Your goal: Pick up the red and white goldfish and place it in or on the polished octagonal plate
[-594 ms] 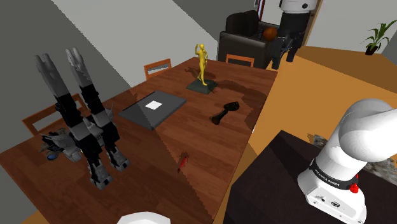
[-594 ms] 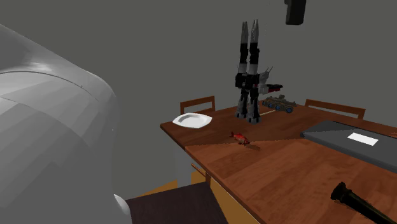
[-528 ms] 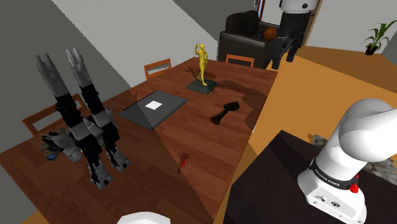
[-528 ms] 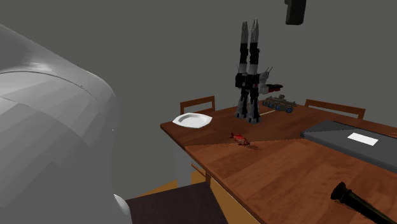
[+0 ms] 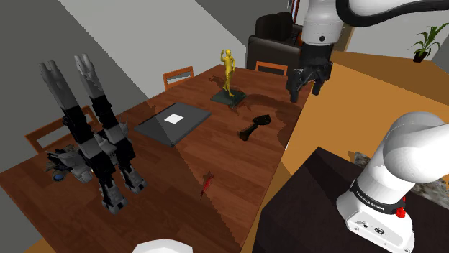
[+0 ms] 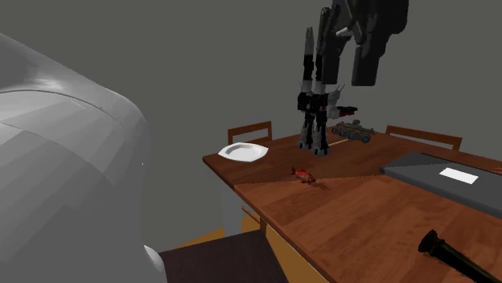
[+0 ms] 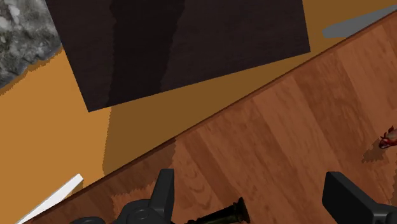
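- A brown wooden table (image 5: 165,190) is seen from above.
- One white plate (image 5: 164,246) is set at its near edge.
- One red goldfish (image 5: 207,182) is laid beyond, apart from the plate.
- One yellow figurine (image 5: 229,72) is stood farther off.
- The gripper (image 5: 304,91) is held above the far corner, fingers wide apart.

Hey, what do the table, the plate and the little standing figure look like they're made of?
Table: wood, by its brown boards with grain streaks; smooth finish.
Plate: plain white and smooth, perhaps ceramic, though the look leaves it open.
Figure: even yellow-gold all over, maybe metal or gold paint; I cannot tell which.
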`<move>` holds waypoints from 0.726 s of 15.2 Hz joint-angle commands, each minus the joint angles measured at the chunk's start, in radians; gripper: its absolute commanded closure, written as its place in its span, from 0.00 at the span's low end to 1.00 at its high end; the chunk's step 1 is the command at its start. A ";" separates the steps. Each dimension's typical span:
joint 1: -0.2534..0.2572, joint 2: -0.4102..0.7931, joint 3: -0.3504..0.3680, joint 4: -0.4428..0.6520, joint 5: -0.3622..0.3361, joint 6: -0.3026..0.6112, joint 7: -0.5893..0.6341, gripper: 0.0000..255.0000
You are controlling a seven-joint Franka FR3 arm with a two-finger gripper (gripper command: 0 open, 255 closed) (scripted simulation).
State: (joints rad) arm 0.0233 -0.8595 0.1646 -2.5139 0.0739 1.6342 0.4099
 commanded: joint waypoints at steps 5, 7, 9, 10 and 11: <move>0.005 0.046 0.147 -0.083 0.124 0.146 0.234 0.00; 0.004 0.083 0.200 -0.096 0.161 0.203 0.309 0.00; 0.000 0.128 0.254 -0.101 0.195 0.263 0.385 0.00; -0.003 0.154 0.282 -0.102 0.210 0.294 0.423 0.00; -0.008 0.183 0.309 -0.100 0.223 0.326 0.461 0.00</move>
State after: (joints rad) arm 0.0158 -0.6959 0.4457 -2.6078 0.2795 1.9286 0.8277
